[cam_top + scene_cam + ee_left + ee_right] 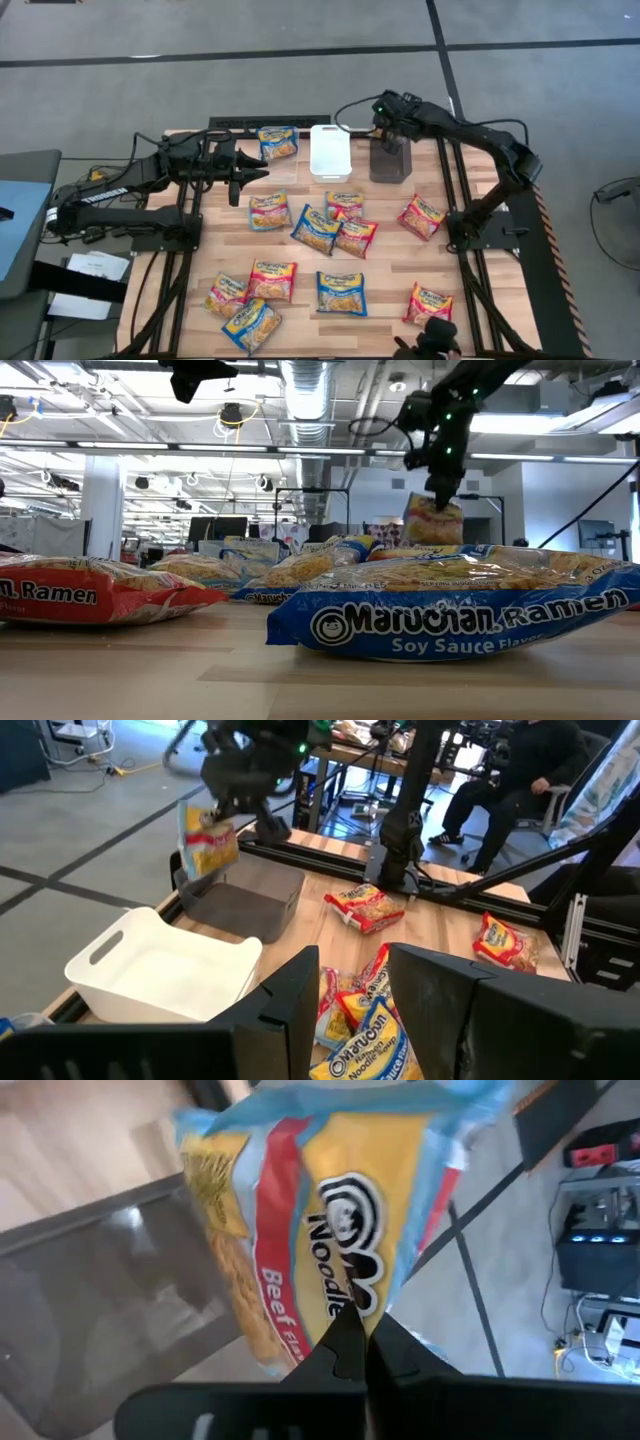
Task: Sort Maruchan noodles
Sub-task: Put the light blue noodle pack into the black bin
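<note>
My right gripper (392, 128) hangs over the dark bin (390, 162) at the table's far edge, shut on a red-and-yellow Maruchan packet (310, 1210). The packet also shows in the low view (433, 520) and the left wrist view (208, 845), dangling above the bin (240, 905). Several more packets lie flat on the table (316, 228). One packet (277, 142) lies in the clear bin (283, 168). My left gripper (245, 170) waits at the far left, open, its fingers holding nothing (355, 965). My right gripper pinches the packet by one edge of its wrapper (350, 1312) between its two fingers. The fingers slant down from above. The packet hangs below them, roughly upright and lifted clear, over the dark bin (90, 1320).
A white bin (330, 150) stands between the clear bin and the dark one along the far edge. Black rails (455, 190) run along the table's sides. A person sits beyond the table (520, 760). Bare wood lies between the packet groups (390, 270).
</note>
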Motion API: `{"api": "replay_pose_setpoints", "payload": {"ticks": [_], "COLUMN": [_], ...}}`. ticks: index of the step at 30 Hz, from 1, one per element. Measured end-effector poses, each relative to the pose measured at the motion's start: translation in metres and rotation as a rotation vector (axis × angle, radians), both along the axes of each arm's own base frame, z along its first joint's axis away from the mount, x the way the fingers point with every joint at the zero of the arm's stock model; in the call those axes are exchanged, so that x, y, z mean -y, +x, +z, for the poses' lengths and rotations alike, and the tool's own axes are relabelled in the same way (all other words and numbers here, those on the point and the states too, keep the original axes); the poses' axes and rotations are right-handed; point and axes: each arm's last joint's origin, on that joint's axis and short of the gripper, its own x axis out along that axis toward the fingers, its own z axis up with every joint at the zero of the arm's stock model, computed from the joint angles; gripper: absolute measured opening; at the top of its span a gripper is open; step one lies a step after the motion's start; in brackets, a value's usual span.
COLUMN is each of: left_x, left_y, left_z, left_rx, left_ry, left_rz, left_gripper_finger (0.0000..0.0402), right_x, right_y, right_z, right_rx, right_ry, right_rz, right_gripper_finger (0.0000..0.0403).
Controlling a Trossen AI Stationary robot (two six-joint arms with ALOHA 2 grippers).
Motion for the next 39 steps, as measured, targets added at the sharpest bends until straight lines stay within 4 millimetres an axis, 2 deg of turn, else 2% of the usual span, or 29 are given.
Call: {"api": "replay_pose_setpoints", "payload": {"ticks": [8,13,24,33,39], "left_x": [0.0,0.0,0.0,0.0,0.0], "left_y": [0.0,0.0,0.0,0.0,0.0], "left_z": [0.0,0.0,0.0,0.0,0.0], "left_rx": [0.0,0.0,0.001,0.006,0.006], "left_ry": [0.0,0.0,0.0,-0.024,-0.025], "left_rz": [0.0,0.0,0.0,0.003,0.001], "left_gripper_finger": [0.0112,0.0112,0.0112,0.0112,0.0112], "right_x": [0.005,0.006,0.007,0.012,0.012], "right_y": [0.012,0.012,0.008,0.017,0.017], "right_z": [-0.026,-0.029,-0.031,-0.053,-0.053], "right_rx": [-0.105,-0.171,-0.213,-0.256,-0.251], "right_ry": [0.033,-0.009,0.017,0.062,0.062], "right_rz": [0.004,-0.025,-0.006,-0.007,-0.014], "right_gripper_finger": [0.0004,0.0004,0.0004,0.0004,0.0012]}}
